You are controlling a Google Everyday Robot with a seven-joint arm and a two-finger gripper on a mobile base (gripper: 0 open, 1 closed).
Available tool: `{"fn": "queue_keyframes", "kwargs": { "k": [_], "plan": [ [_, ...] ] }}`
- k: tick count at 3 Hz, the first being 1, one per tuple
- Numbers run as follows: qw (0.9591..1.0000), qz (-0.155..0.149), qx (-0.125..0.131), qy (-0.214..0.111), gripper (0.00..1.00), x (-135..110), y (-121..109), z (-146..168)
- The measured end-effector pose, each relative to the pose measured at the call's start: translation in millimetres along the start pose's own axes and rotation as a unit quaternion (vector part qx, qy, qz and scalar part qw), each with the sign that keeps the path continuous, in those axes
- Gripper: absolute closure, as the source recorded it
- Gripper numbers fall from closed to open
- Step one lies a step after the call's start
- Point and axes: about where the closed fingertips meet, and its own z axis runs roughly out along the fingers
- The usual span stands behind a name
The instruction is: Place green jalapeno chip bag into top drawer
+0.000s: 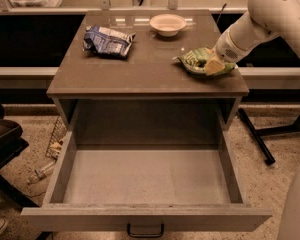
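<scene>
The green jalapeno chip bag (194,59) is at the right side of the cabinet top (140,71), near its front right corner. My gripper (213,65) reaches in from the upper right and is shut on the bag's right end, one yellowish fingertip (211,68) lying over the foil. The bag looks slightly bunched up at that end. The top drawer (145,217) is pulled fully open below the cabinet top, toward the camera. Its grey inside is bare, and the dark handle (145,230) shows at the bottom edge.
A blue-and-white snack bag (107,40) lies at the back left of the top, and a white bowl (168,23) sits at the back middle. A dark stand leg (257,136) crosses the floor on the right. Dark furniture (2,144) and floor clutter are on the left.
</scene>
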Motion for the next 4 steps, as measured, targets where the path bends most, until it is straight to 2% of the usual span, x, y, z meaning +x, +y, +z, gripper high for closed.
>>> {"fn": "queue_keyframes", "kwargs": {
  "k": [1, 2, 3, 4],
  "plan": [
    [1.0, 0.0, -0.002, 0.0, 1.0, -0.2, 1.1, 2.9],
    [1.0, 0.0, -0.002, 0.0, 1.0, -0.2, 1.1, 3.0],
    [0.9996, 0.003, 0.028, -0.006, 1.0, 2.0, -2.5, -24.1],
    [0.9972, -0.005, 0.073, -0.014, 1.0, -2.1, 2.1, -73.4]
  ]
}}
